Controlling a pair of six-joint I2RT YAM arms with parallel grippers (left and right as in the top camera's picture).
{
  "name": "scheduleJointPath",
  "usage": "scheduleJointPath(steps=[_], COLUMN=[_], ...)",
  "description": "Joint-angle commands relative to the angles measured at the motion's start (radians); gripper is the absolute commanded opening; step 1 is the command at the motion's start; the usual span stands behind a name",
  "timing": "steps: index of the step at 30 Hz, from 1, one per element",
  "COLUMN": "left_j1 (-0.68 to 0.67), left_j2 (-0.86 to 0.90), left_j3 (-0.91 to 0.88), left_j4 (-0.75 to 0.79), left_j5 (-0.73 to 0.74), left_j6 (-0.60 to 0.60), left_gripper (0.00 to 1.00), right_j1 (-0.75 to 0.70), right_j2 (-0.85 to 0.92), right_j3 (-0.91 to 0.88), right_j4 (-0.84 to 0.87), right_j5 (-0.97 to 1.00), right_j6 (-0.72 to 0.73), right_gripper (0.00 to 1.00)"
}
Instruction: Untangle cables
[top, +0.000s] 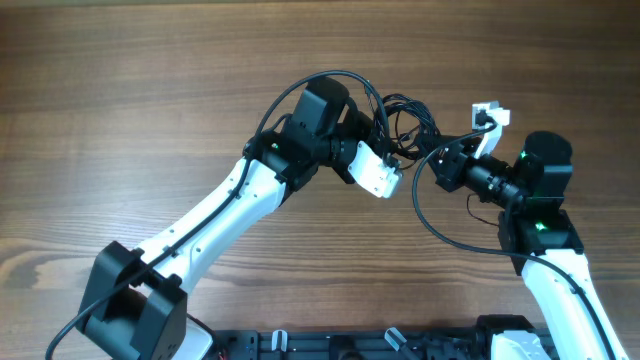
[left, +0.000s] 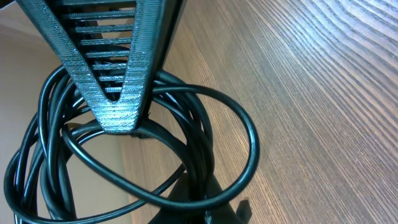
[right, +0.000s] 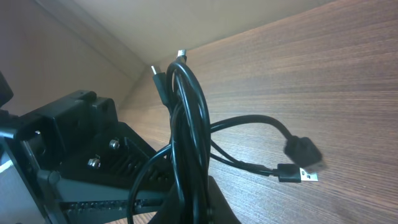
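Observation:
The cables (top: 406, 114) form one tangled black bundle at the table's middle, held between both arms. My left gripper (top: 390, 152) is shut on the cables; several strands (left: 250, 134) loop out of its dark jaws (left: 205, 208). My right gripper (top: 440, 162) is shut on the same bundle (right: 186, 118), which rises upright from its jaws (right: 200, 205). A USB plug (right: 300, 175) hangs over the wood to the right, and two small plug ends (right: 158, 76) stick up at the top. The right gripper's grey ribbed finger (left: 115, 93) shows close in the left wrist view.
The wooden table (top: 150, 80) stretches round the arms. A thicker black arm cable (top: 450, 235) curves beside the right arm. The left arm's black motor housing (right: 68, 124) stands close on the left in the right wrist view.

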Motion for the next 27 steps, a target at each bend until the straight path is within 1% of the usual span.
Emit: scheduleJointPath(steps=[1,2,3,4,6,7,8,9,10,11,12,13,15,16,17,19,21,22,23,24,25,27], left_j1=[0.000,0.000,0.000,0.000,0.002,0.002,0.003,0.003,0.003,0.003,0.004,0.012,0.029,0.029,0.029,0.028,0.028,0.028,0.030,0.035,0.043,0.053], left_j2=[-0.023,-0.023,-0.023,-0.024,-0.034,-0.051,-0.084,-0.100,-0.126,-0.135,-0.141,-0.145,-0.145,-0.145,-0.145,-0.145,-0.145,-0.145,-0.145,-0.145,-0.145,-0.145], left_j3=[0.012,0.012,0.012,0.012,0.012,0.012,0.012,0.012,0.012,0.012,0.012,0.012,0.012,0.012,0.012,0.012,0.012,0.012,0.012,0.012,0.012,0.012], left_j4=[0.028,0.037,0.045,0.046,0.047,0.050,0.049,0.049,0.048,0.048,0.048,0.042,-0.008,-0.043,-0.061,-0.058,-0.045,-0.031,-0.018,-0.016,-0.016,-0.015], left_j5=[0.031,0.031,0.031,0.031,0.011,-0.036,-0.112,-0.151,-0.239,-0.312,-0.403,-0.462,-0.451,-0.375,-0.257,0.001,0.159,0.176,0.165,0.136,0.097,0.071], left_j6=[-0.129,-0.182,-0.266,-0.343,-0.506,-0.629,-0.775,-0.842,-0.980,-1.085,-1.242,-1.427,-1.651,-1.742,-1.767,-1.769,-1.769,-1.809,-1.910,-1.995,-2.107,-2.201], left_gripper=[0.04,0.05,0.26,1.00,1.00,1.00,1.00,1.00,1.00,1.00,1.00,1.00,1.00,1.00,1.00,1.00,1.00,1.00,1.00,1.00,1.00,1.00], right_j1=[-0.002,-0.002,-0.002,-0.002,-0.002,-0.002,-0.002,-0.002,-0.002,-0.002,-0.002,-0.002,-0.002,-0.002,-0.002,-0.002,-0.002,-0.002,-0.002,-0.002,-0.002,-0.002], right_j2=[0.009,0.009,0.009,0.009,0.008,0.008,0.008,0.008,0.008,0.008,0.007,0.006,0.006,0.006,0.006,0.006,0.006,0.006,0.006,0.006,0.006,0.006], right_j3=[0.024,0.024,0.024,0.024,0.024,0.024,0.024,0.024,0.024,0.024,0.024,0.024,0.024,0.024,0.024,0.024,0.024,0.024,0.024,0.024,0.024,0.024], right_j4=[0.005,0.002,-0.004,-0.010,-0.028,-0.040,-0.050,-0.048,-0.045,-0.042,-0.032,-0.006,0.068,0.107,0.137,0.190,0.204,0.205,0.213,0.221,0.231,0.243], right_j5=[0.015,0.065,0.106,0.127,0.192,0.227,0.247,0.246,0.246,0.246,0.241,0.217,0.185,0.184,0.159,0.085,0.069,0.069,0.069,0.069,0.069,0.069], right_j6=[0.008,0.055,0.093,0.111,0.172,0.201,0.211,0.212,0.219,0.235,0.245,0.240,0.233,0.237,0.238,0.237,0.233,0.233,0.234,0.233,0.233,0.233], right_gripper=[0.04,0.04,0.04,0.04,0.04,0.04,0.04,0.04,0.04,0.04,0.04,0.04,0.04,0.04,0.04,0.04,0.04,0.04,0.04,0.04,0.04,0.04])
